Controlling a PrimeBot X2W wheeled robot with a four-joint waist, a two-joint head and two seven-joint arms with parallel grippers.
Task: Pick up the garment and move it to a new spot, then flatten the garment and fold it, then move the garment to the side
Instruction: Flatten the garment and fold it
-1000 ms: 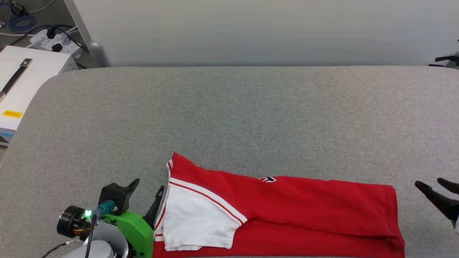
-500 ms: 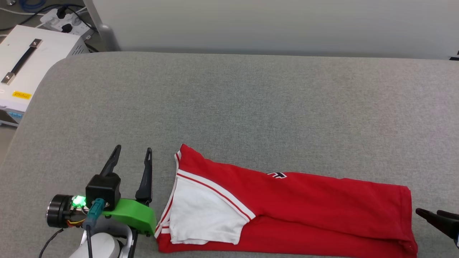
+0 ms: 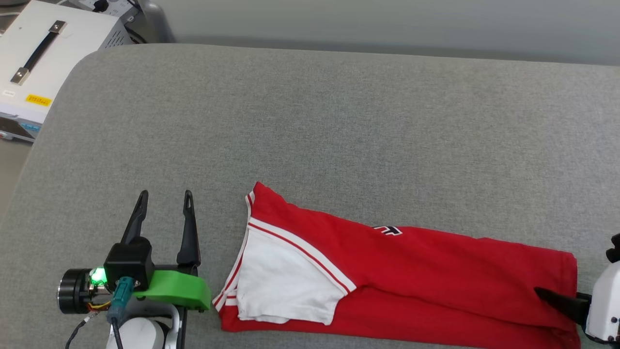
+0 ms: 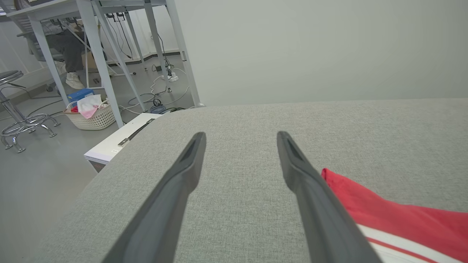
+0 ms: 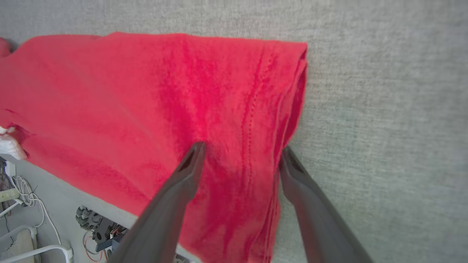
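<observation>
The garment [image 3: 411, 271] lies folded into a long red band along the near edge of the grey table [image 3: 339, 121], white sleeve [image 3: 286, 281] at its left end. My left gripper [image 3: 163, 196] stands open well above bare cloth a little left of the sleeve end, fingers pointing away from me. The left wrist view has that gripper [image 4: 240, 136] with nothing between its fingers and the garment [image 4: 384, 215] to its right. My right gripper [image 5: 241, 149] is open low over the garment's right end [image 5: 164, 91]: one finger over red fabric, the other at the stitched hem. One dark finger [image 3: 557, 299] shows there.
A white box with a black handle [image 3: 43, 63] stands off the table's far left corner. The left wrist view has a basket [image 4: 91, 115], a stool [image 4: 18, 120], table legs and a seated person's leg [image 4: 69, 54]. Beyond the table's near edge, the floor holds cables [image 5: 29, 197].
The head camera has tilted down. My left gripper has drawn away from the garment's sleeve edge and turned its fingers forward. My right gripper has moved in over the garment's right end.
</observation>
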